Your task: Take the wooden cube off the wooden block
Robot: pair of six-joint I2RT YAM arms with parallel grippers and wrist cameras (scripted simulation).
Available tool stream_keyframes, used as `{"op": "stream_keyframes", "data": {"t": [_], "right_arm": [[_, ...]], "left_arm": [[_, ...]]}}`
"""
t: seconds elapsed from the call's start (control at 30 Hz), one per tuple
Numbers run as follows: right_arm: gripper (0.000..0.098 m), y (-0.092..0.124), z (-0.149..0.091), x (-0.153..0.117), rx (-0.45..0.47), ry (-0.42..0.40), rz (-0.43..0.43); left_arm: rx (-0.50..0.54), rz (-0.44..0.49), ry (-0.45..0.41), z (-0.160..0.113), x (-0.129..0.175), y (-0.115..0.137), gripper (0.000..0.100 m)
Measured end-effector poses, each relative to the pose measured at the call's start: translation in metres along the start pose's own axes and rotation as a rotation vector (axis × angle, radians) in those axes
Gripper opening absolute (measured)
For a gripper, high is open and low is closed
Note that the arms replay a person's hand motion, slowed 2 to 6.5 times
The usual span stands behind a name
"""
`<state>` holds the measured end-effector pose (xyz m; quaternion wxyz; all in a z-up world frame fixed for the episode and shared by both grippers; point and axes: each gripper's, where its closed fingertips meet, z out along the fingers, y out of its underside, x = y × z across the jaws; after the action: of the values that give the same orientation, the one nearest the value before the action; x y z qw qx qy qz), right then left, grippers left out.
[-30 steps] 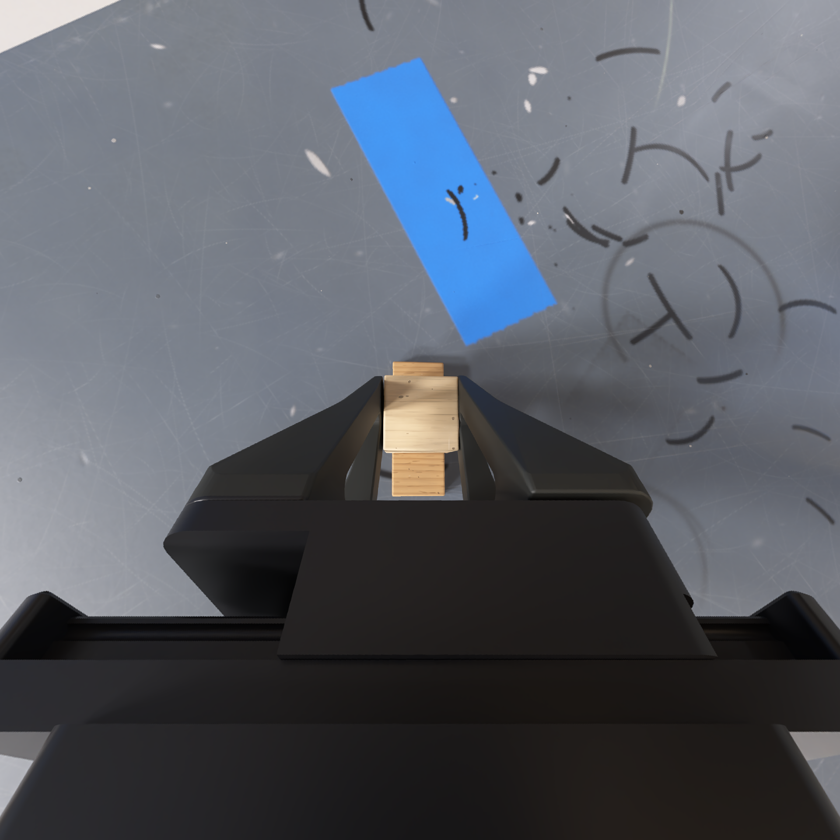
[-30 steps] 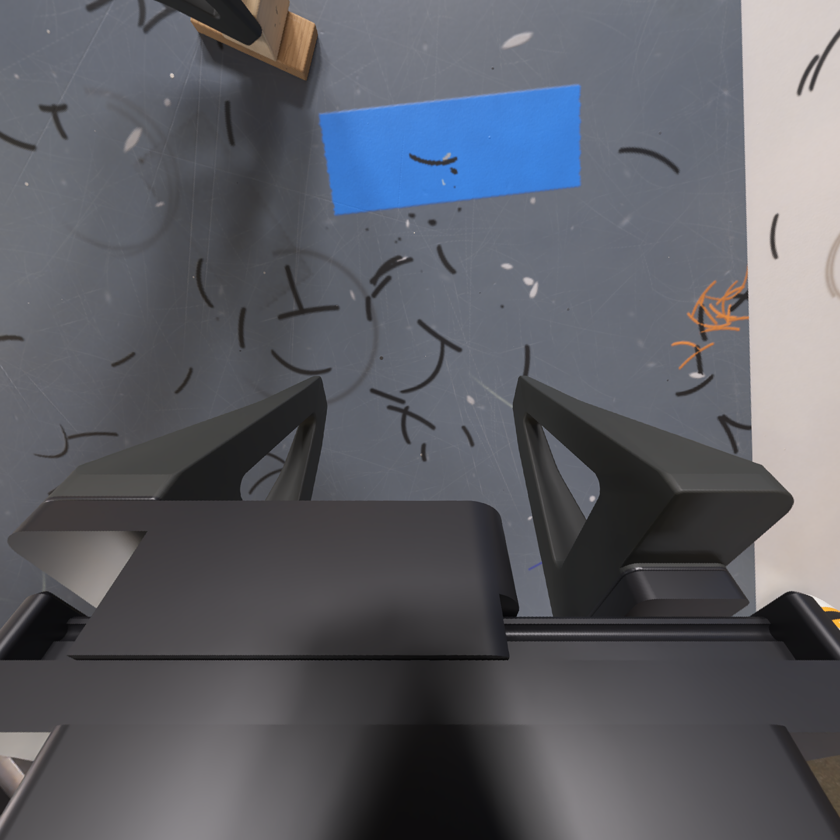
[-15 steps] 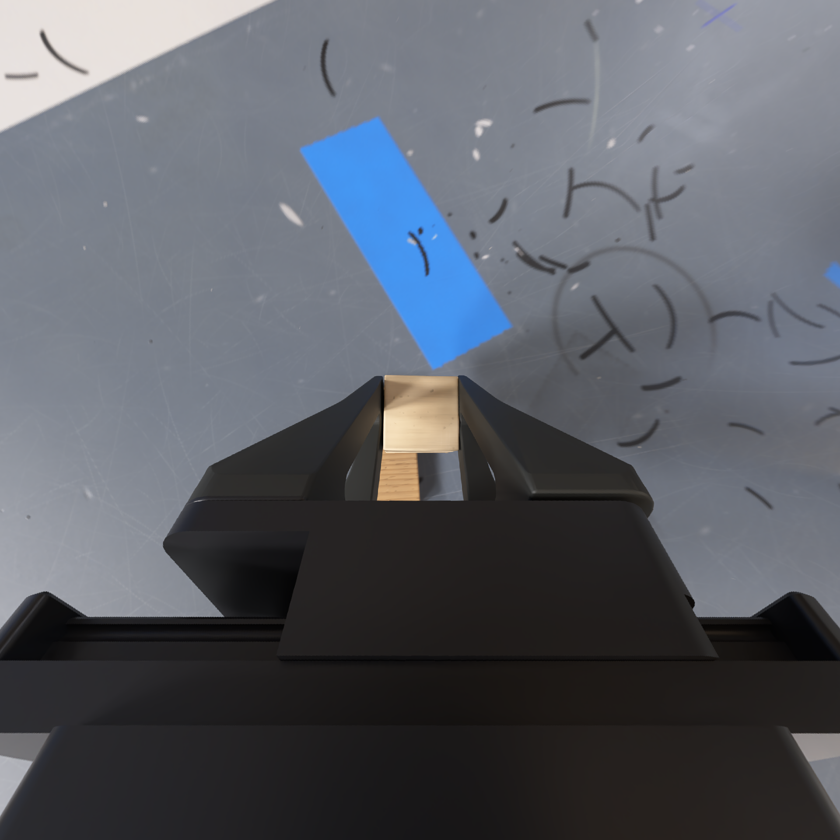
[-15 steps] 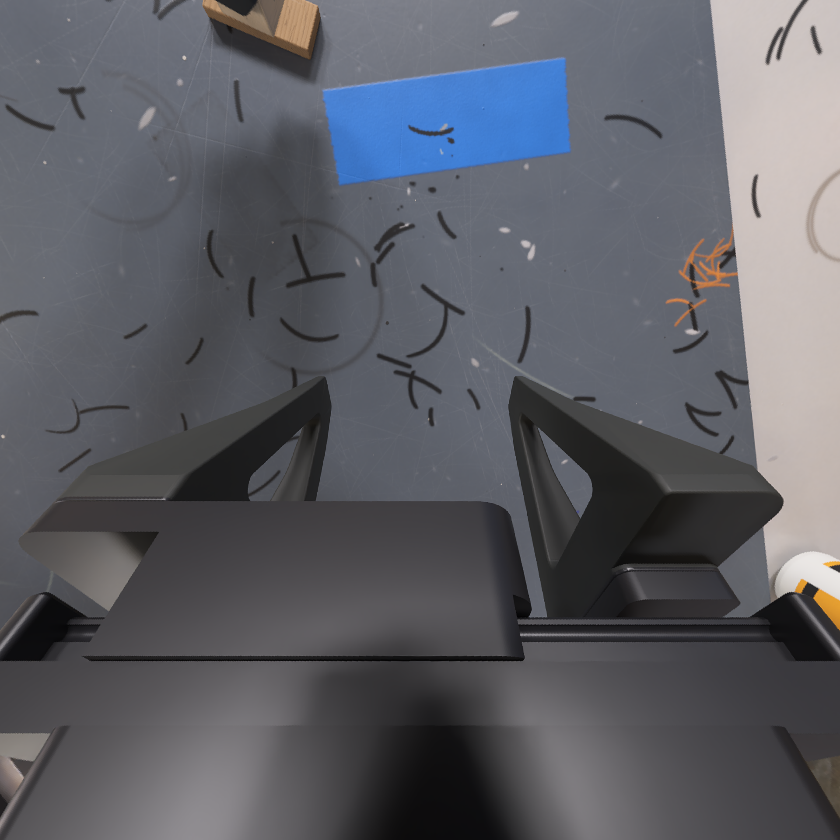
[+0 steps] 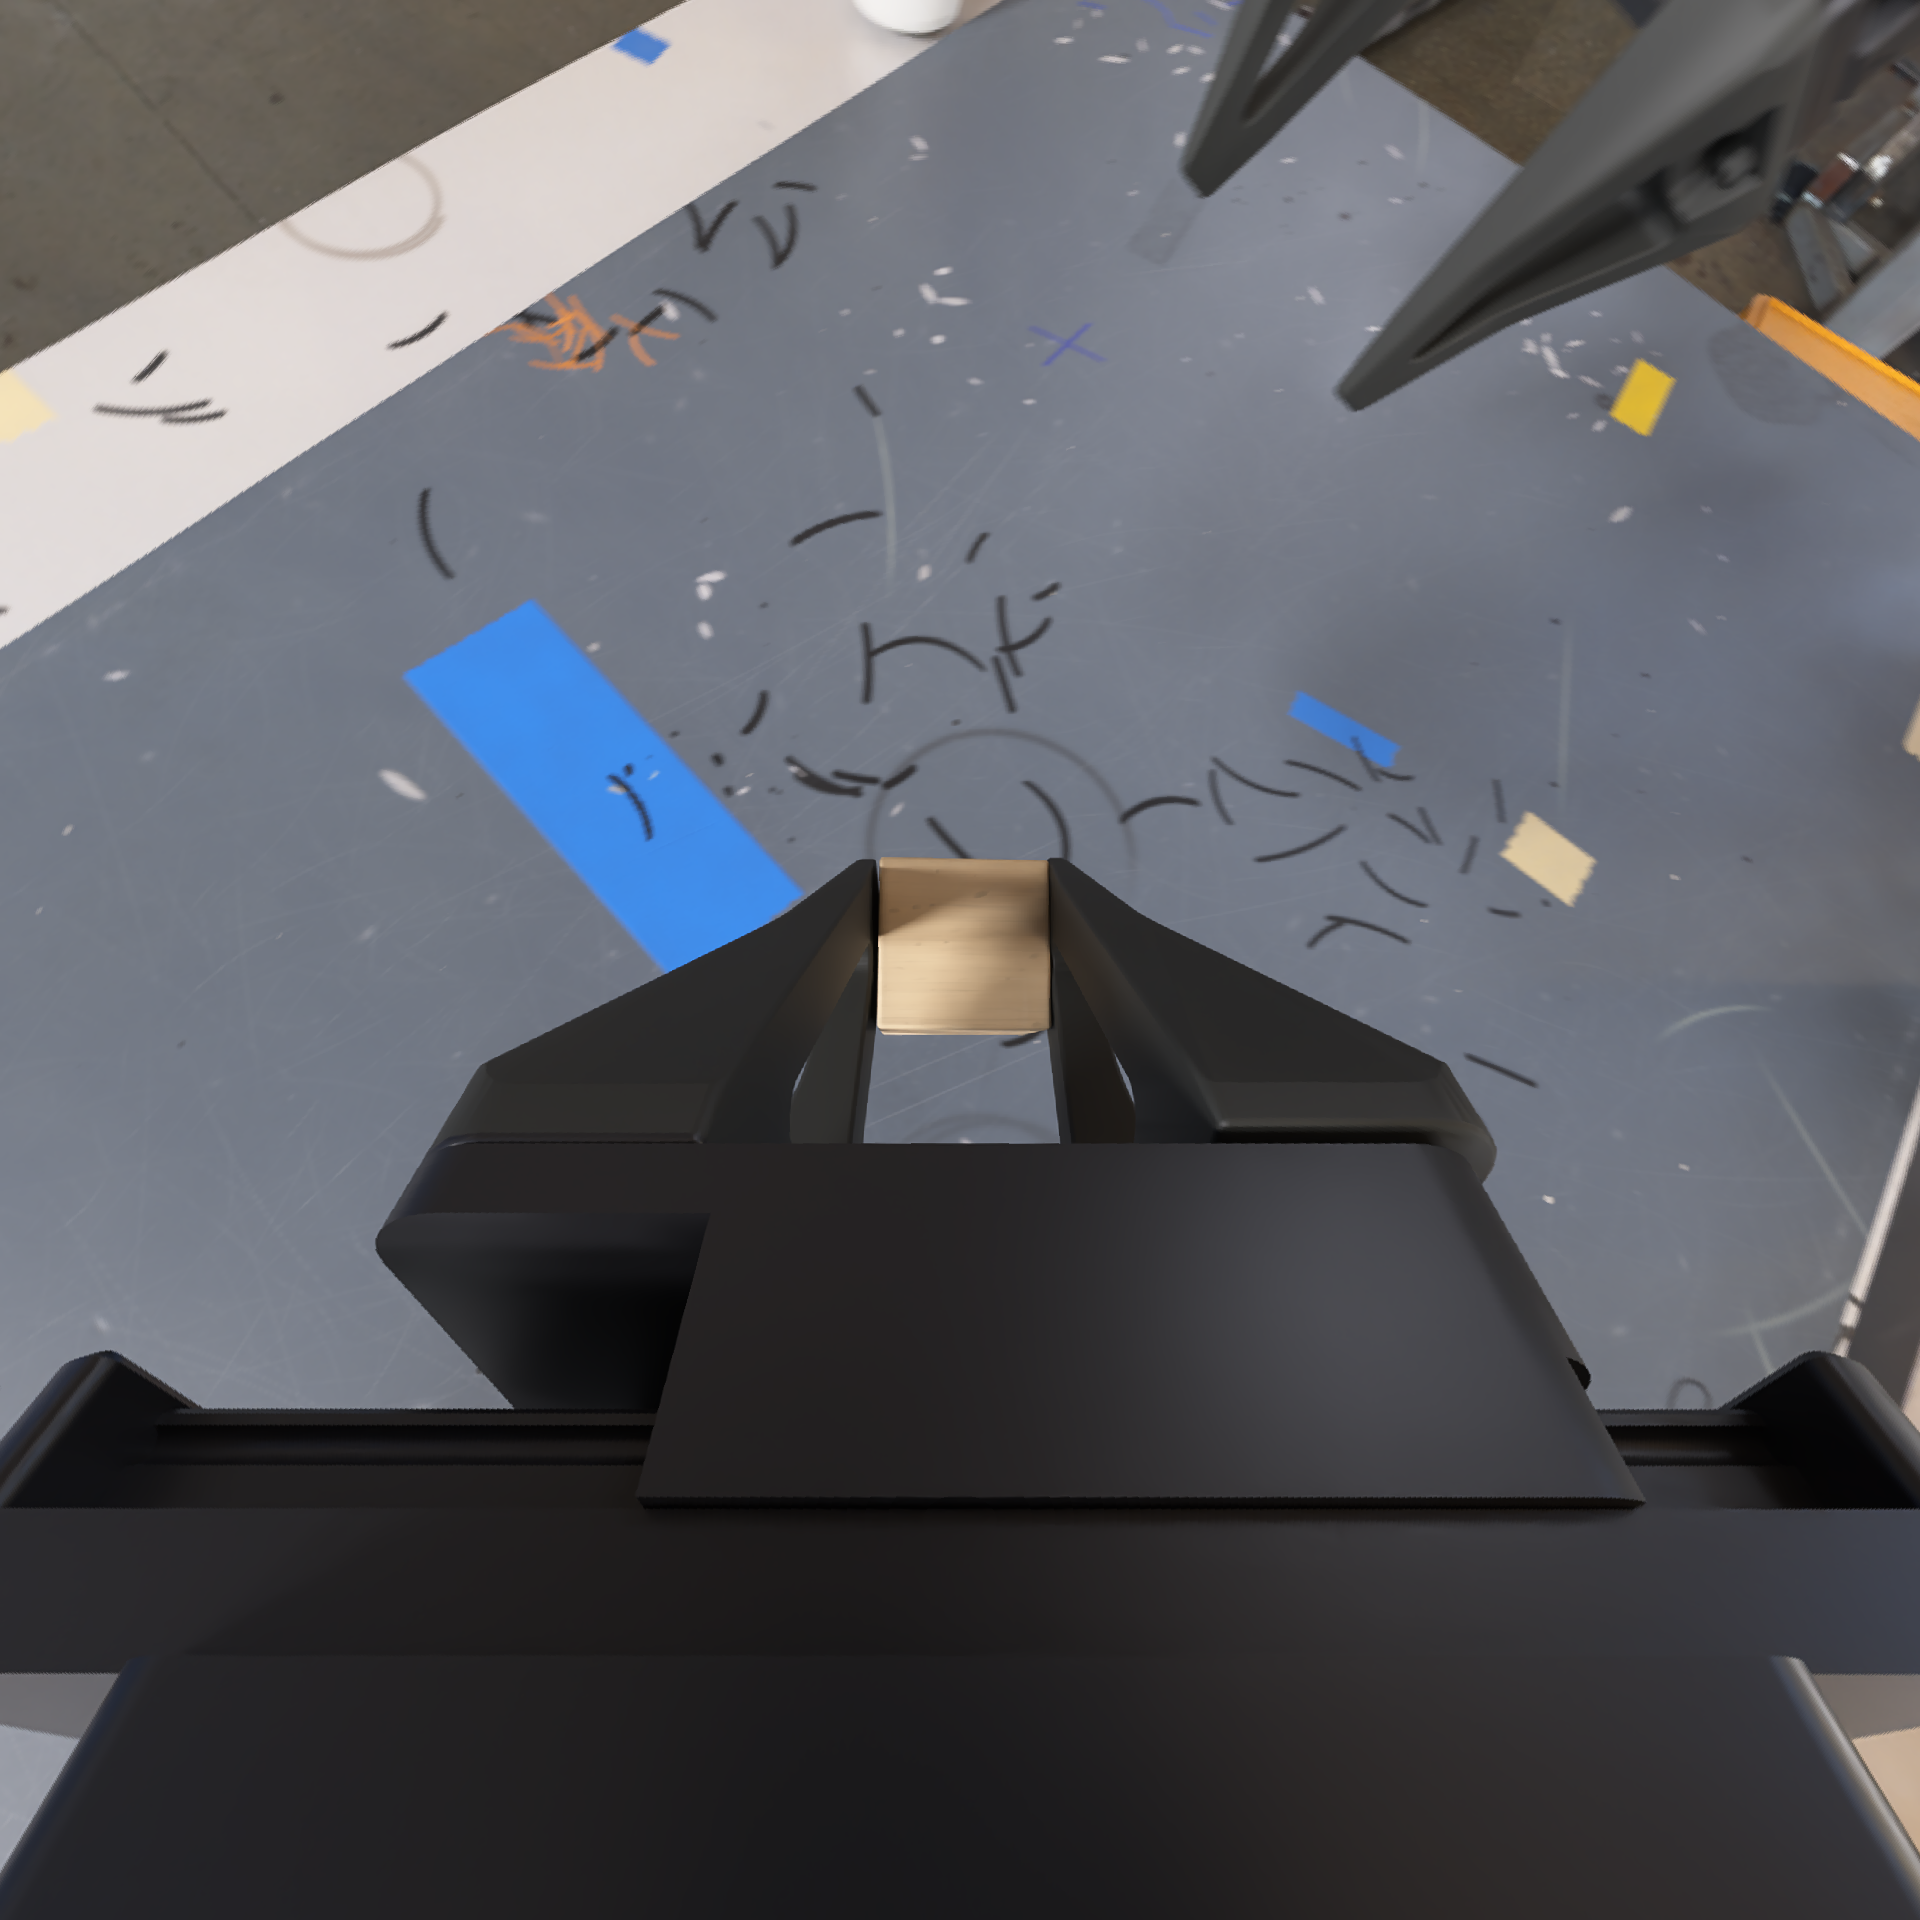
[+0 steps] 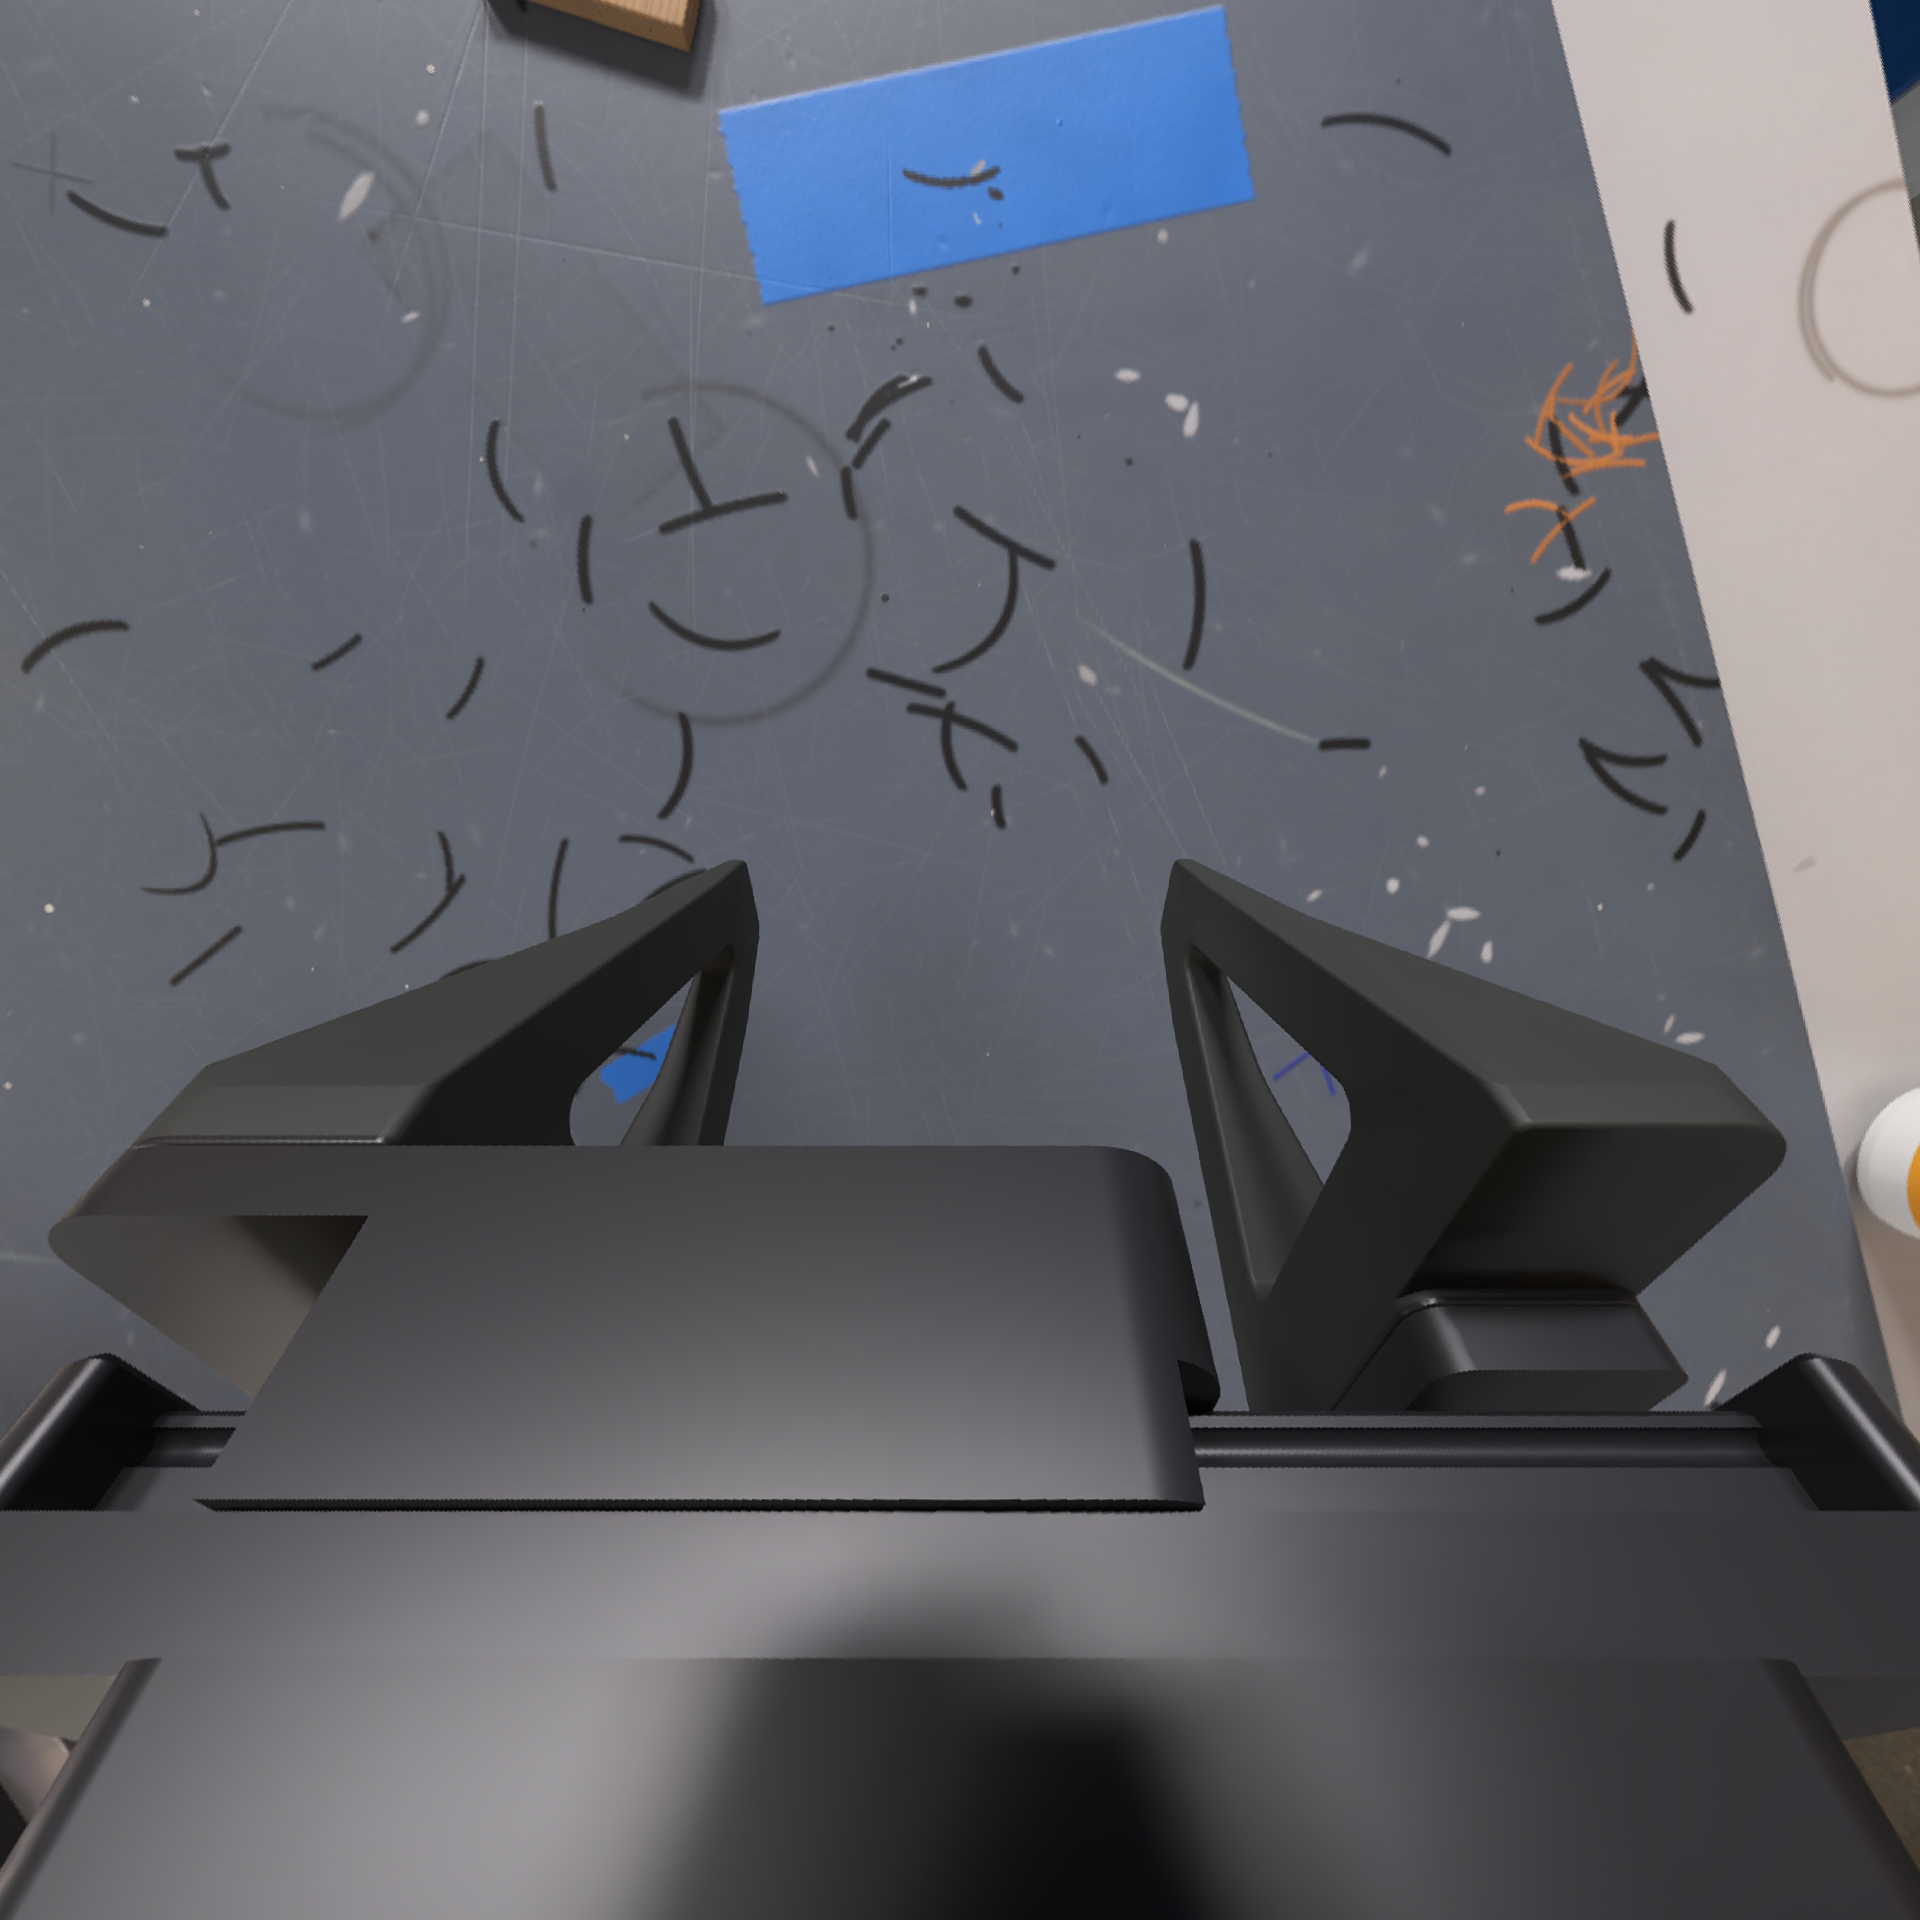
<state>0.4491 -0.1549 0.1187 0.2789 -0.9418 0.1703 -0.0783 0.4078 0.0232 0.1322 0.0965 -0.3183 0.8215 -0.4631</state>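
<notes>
My left gripper [image 5: 963, 883] is shut on the pale wooden cube [image 5: 962, 951] and holds it well above the grey table [image 5: 312, 1039]. The wooden block does not show in the left wrist view. In the right wrist view a corner of the wooden block [image 6: 623, 21] lies on the table at the top edge, left of centre. My right gripper [image 6: 961, 883] is open and empty, high over the table. It also shows in the left wrist view [image 5: 1278, 291] at the top right, its fingers apart.
A large blue tape strip [image 5: 597, 779] [image 6: 987, 156] lies on the grey table, with small blue [image 5: 1343, 727], tan [image 5: 1548, 857] and yellow [image 5: 1642, 395] tape pieces farther right. A white band [image 6: 1766, 520] borders the table, with a white and orange object [image 6: 1891, 1174] on it.
My left gripper has risen with the cube and tilted forward, so the block has dropped out of its view. The right gripper has drifted, and the block has slid toward the top edge of its view.
</notes>
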Motion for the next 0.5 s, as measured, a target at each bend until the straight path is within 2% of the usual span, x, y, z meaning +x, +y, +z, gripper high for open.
{"op": "stream_keyframes", "data": {"t": [0.27,0.5], "right_arm": [[0.0659,0.025,-0.013,-0.001,0.010,0.011,0.028],[0.0661,0.045,-0.020,-0.007,0.006,0.018,0.039]], "left_arm": [[-0.009,0.092,0.081,-0.003,0.058,-0.018,0.026],[-0.021,0.143,0.141,0.003,0.093,-0.025,0.026]]}}
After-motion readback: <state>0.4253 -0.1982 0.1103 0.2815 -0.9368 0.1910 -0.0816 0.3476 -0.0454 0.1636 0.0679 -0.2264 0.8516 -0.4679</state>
